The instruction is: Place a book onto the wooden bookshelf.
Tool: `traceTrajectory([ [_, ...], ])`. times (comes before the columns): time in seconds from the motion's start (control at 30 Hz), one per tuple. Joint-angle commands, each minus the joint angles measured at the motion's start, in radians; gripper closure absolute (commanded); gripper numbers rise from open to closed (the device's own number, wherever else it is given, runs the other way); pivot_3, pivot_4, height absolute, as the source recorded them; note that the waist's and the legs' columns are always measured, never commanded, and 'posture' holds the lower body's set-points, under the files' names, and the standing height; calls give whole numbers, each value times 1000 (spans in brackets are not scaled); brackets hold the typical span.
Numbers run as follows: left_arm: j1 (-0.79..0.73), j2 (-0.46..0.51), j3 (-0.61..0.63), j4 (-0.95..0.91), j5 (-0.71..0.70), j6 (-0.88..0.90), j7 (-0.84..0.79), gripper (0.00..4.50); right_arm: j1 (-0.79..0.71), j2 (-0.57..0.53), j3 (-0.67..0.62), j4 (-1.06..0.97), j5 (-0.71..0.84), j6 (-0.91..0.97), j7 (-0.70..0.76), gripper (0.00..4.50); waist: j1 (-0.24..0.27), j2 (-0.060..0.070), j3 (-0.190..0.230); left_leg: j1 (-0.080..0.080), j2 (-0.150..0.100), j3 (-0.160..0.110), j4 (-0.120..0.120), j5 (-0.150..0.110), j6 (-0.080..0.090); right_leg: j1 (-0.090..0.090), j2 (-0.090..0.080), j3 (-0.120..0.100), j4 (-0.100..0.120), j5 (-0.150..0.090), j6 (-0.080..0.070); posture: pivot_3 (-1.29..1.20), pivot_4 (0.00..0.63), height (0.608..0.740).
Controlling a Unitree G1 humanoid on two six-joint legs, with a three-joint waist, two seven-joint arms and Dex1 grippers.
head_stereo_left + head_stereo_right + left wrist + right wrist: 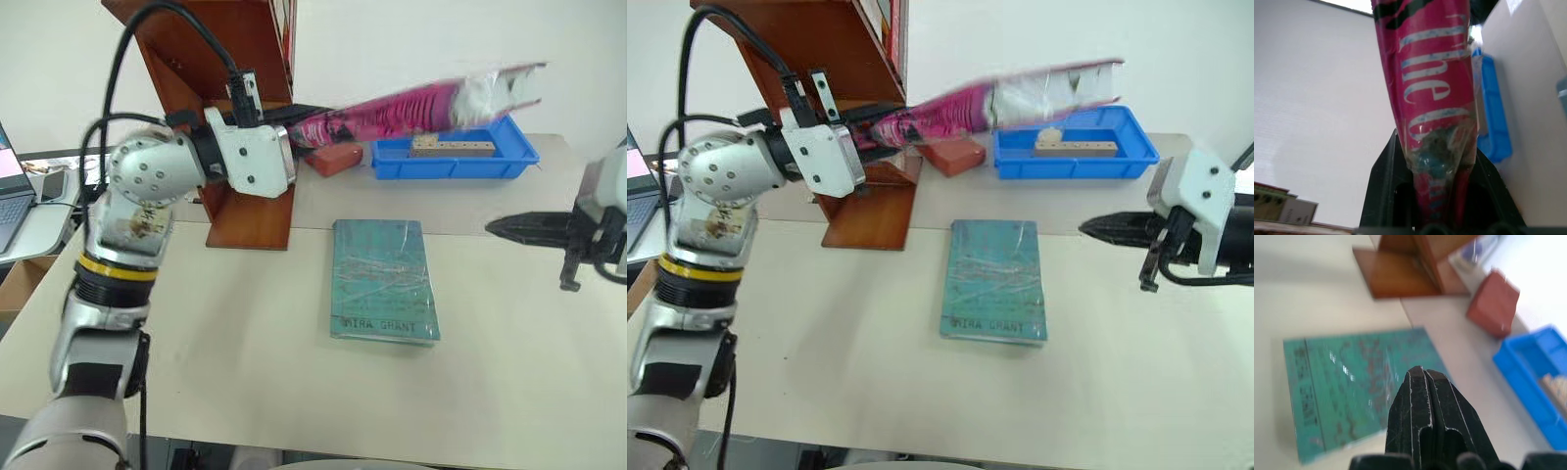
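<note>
Up in the air, the pink book (411,110) is clamped at one end by the left gripper (299,125) and sticks out level to the robot's right, above the red block (331,158) and the near end of the blue tray (456,160), just beside the wooden bookshelf (230,88). From the head camera the book is smeared, its far end showing pale page edges, and the lettering cannot be read there. The left wrist view supplies what that one lacks: the two black fingers (1383,188) pinch the glossy pink cover, with large white letters running up it, though the title is cut off. The bookshelf's upper part is cropped by the frame, so its shelf board is hard to judge.

The right gripper (1097,228) hangs over the table (245,333) well to the right of the teal book (382,281), holding nothing. The right wrist view shows its fingers pressed tightly together above that teal book, with the block, tray and shelf foot blurred beyond. A pale wooden piece (1076,148) lies in the tray; its detail is unclear.
</note>
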Motion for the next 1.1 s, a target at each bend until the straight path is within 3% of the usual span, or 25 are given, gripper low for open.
traceTrajectory([
  [0.03,-66,80,17,87,71,-78,9,4152,-85,6,27,-13,60,21,-42,4500,-1,0,1,0,0,0,0,0,0,0,0,0,0,0,0,0,150,673],
  [0.33,-35,223,-6,121,233,75,-21,4152,-264,66,152,32,86,1,-85,4500,1,3,2,-4,1,1,1,0,0,-11,0,0,5,0,0,0,150,673],
  [0.5,-2,244,-6,105,276,165,-20,4152,-367,117,194,61,89,-2,-103,4500,0,5,1,-4,1,1,0,0,1,-11,1,0,6,0,0,0,150,673],
  [0.73,55,246,-5,68,272,252,-50,4152,-358,124,204,72,68,-20,-88,4500,1,5,2,-4,3,3,0,0,1,-11,1,0,7,0,0,0,150,673],
  [1.0,82,260,8,19,245,329,-89,523,-326,119,189,80,62,-38,-84,4500,-6,5,2,-4,4,3,0,1,1,-11,2,0,8,0,0,0,150,673],
  [1.03,92,268,13,7,235,340,-103,214,-323,119,188,81,61,-41,-83,4500,-6,5,2,-4,4,3,0,1,1,-11,2,0,8,0,0,0,150,673],
  [1.1,118,289,30,-27,212,359,-131,77,-317,117,187,90,56,-52,-78,4500,-6,5,2,-4,4,3,0,1,1,-11,2,0,8,0,0,0,150,673],
])
